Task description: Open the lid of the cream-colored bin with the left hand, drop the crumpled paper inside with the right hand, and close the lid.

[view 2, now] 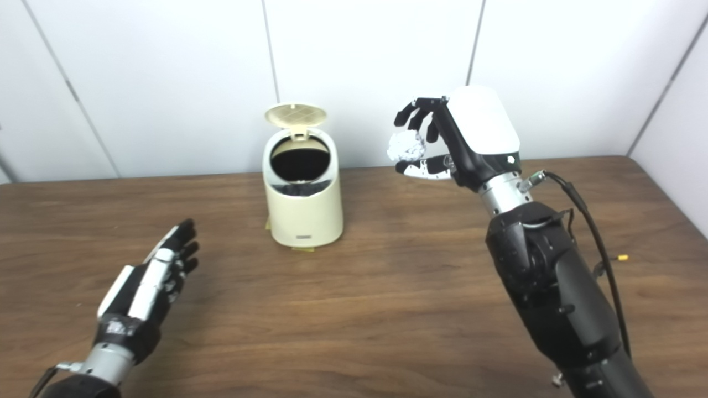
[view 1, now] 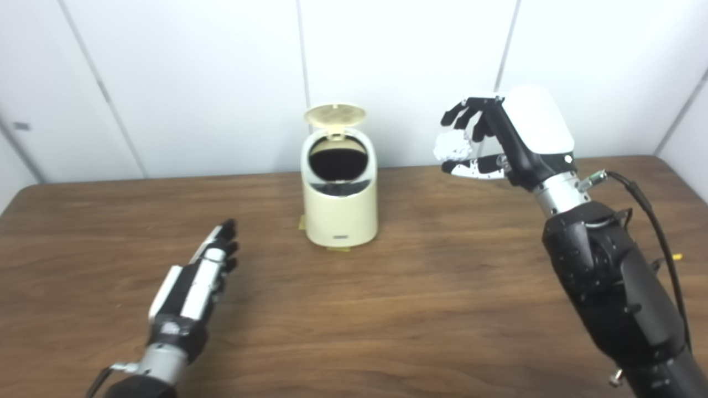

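Note:
The cream-colored bin [view 1: 340, 213] stands on the wooden table [view 1: 420, 298] near the back wall. Its round lid [view 1: 334, 115] is tipped up and back, so the dark opening [view 1: 337, 159] shows. My right hand [view 1: 500, 138] is raised above the table to the right of the bin, level with its top, and is shut on the crumpled white paper [view 1: 452, 145], held between fingers and thumb. My left hand [view 1: 202, 276] lies low over the table, in front and to the left of the bin, fingers stretched out flat, holding nothing.
White wall panels [view 1: 221, 66] close off the back of the table. A black cable [view 1: 655, 221] runs along my right forearm, with a small yellow piece [view 1: 677, 256] on the arm beside it. Small tape tabs [view 1: 338, 249] show at the bin's base.

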You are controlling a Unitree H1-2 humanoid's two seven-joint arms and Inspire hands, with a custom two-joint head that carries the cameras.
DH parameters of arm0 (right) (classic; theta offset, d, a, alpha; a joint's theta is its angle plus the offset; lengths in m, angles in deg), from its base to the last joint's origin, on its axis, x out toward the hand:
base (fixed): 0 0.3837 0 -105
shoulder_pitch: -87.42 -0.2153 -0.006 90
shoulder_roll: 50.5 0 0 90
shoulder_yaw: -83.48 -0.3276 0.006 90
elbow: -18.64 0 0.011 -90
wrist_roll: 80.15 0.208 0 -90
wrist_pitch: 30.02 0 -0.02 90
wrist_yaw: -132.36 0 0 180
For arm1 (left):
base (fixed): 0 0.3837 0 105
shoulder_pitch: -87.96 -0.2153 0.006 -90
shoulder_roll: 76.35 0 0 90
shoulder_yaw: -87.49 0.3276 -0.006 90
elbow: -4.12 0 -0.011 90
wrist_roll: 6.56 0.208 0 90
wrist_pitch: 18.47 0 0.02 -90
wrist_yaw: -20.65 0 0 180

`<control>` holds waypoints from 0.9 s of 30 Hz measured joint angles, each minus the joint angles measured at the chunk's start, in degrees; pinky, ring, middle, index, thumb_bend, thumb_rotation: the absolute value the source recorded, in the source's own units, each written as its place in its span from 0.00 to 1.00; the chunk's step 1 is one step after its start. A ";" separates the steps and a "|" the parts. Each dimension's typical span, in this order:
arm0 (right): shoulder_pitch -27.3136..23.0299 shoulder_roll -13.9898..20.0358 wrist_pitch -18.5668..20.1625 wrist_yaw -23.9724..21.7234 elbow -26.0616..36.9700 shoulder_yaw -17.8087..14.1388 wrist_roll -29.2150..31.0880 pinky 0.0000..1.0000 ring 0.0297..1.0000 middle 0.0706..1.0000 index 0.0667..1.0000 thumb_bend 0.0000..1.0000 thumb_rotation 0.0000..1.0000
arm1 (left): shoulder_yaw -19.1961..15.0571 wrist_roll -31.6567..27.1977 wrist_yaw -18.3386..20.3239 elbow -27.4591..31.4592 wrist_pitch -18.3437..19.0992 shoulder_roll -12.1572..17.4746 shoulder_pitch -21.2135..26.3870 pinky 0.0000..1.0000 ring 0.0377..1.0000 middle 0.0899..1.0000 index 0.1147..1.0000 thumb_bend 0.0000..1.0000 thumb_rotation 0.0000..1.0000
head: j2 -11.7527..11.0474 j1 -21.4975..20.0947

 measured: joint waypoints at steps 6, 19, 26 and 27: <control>-2.13 -5.52 -1.28 -1.69 0.36 1.79 0.16 0.30 0.37 0.49 0.49 0.49 0.00 | 0.59 1.83 0.03 -1.17 -1.02 -0.79 -0.01 1.00 1.00 1.00 1.00 0.51 0.86 | -0.35 1.67; -7.36 -12.48 -6.89 1.46 -12.98 3.05 -0.43 0.32 0.36 0.47 0.50 0.49 0.00 | 0.66 2.51 -0.28 -1.62 -2.88 -3.75 -0.38 0.98 1.00 1.00 1.00 0.51 0.86 | -0.97 2.73; -9.87 -13.91 -8.04 4.95 -22.09 2.98 0.28 0.32 0.36 0.48 0.49 0.49 0.00 | 0.69 3.32 -0.36 -1.83 -4.13 -5.04 -0.91 0.96 1.00 1.00 1.00 0.54 0.83 | -1.32 3.26; -10.31 -13.90 -8.53 5.51 -23.30 3.02 0.28 0.32 0.36 0.48 0.48 0.49 0.00 | 0.66 3.45 -0.37 -1.83 -4.22 -5.14 -1.02 0.95 1.00 1.00 1.00 0.54 0.83 | -1.32 3.26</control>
